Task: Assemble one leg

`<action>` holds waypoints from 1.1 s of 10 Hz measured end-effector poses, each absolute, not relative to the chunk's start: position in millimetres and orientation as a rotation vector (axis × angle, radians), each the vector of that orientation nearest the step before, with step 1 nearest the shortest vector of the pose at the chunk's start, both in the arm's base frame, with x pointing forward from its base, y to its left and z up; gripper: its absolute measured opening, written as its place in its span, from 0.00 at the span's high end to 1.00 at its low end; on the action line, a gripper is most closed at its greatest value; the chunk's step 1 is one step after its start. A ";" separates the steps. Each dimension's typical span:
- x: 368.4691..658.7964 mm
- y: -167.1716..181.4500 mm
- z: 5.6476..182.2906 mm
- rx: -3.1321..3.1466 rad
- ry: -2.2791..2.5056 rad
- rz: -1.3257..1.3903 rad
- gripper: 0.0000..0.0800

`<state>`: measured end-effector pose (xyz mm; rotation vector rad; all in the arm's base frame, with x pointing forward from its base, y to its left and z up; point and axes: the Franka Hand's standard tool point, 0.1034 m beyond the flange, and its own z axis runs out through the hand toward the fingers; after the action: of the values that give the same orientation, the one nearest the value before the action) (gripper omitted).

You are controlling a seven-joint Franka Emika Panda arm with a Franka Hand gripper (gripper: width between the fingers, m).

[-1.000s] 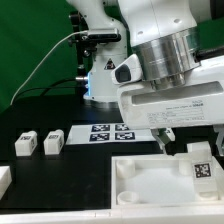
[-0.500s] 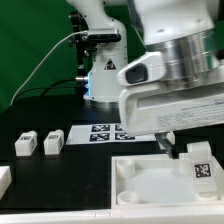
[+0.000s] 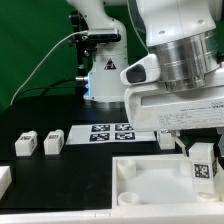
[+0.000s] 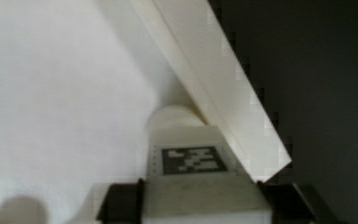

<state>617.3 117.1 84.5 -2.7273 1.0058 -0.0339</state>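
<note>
My gripper point(image 3: 197, 150) is shut on a leg point(image 3: 203, 161), a small white block with a black-and-white tag facing the camera. It holds the leg over the exterior view's right part of the large white tray-like piece point(image 3: 150, 184). In the wrist view the leg point(image 4: 188, 140) sits between my two dark fingers point(image 4: 131, 205), beside the tray's slanting raised wall point(image 4: 220, 80). Whether the leg touches the tray's floor is hidden.
Two more small white legs point(image 3: 25, 143) point(image 3: 53, 143) stand on the black table at the exterior view's left. Another white part point(image 3: 4, 180) lies at the left edge. The marker board point(image 3: 108, 132) lies behind the tray. The robot base point(image 3: 100, 75) stands behind.
My gripper with the leg has shifted a little toward the exterior view's right. The other parts have not moved.
</note>
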 end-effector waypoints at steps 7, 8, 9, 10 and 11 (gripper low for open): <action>626.7 130.3 82.5 -1.871 2.165 0.118 0.63; 627.3 130.1 82.4 -1.813 2.203 0.110 0.63; 627.2 130.6 82.6 -1.833 2.185 0.106 0.63; 627.0 130.7 82.3 -1.847 2.174 0.103 0.53; 627.0 130.6 82.2 -1.909 2.117 0.091 0.36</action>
<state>627.0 130.6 82.2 -1.9093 2.1172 0.0912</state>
